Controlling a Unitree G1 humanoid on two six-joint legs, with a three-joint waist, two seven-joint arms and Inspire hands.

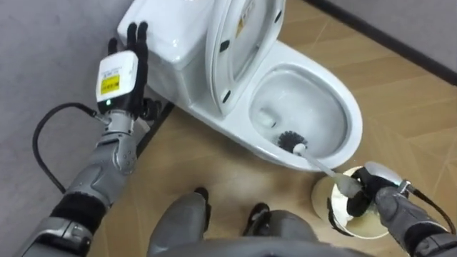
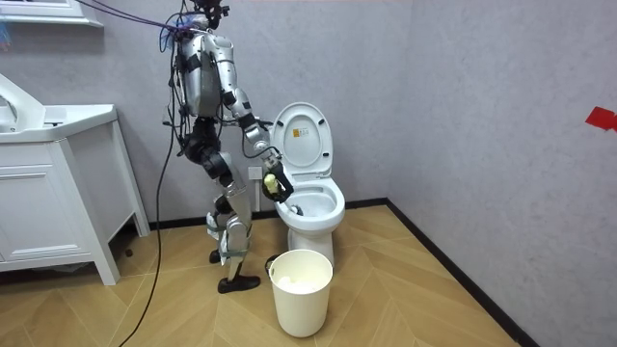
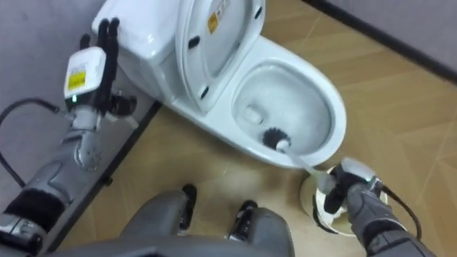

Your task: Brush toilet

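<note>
Brush (image 1: 291, 140) bristles in the toilet bowl (image 1: 353, 121), right hand (image 1: 370, 190) at five o'clock clenching its handle, left hand (image 1: 136, 43) straight-fingered at ten.

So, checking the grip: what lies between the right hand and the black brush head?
The brush's pale handle, crossing the white ceramic toilet bowl's rim, as the left eye view shows.

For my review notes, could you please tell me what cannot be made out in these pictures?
1. Eye views: the white-handled, black-bristled toilet brush has its handle end hidden inside the curled right hand.
2. Eye views: that hand covers most of the round cream container's inside.
3. Eye views: the open left hand shows its back; contact with the white ceramic toilet is unclear.
4. Room view: brush too small.
</note>
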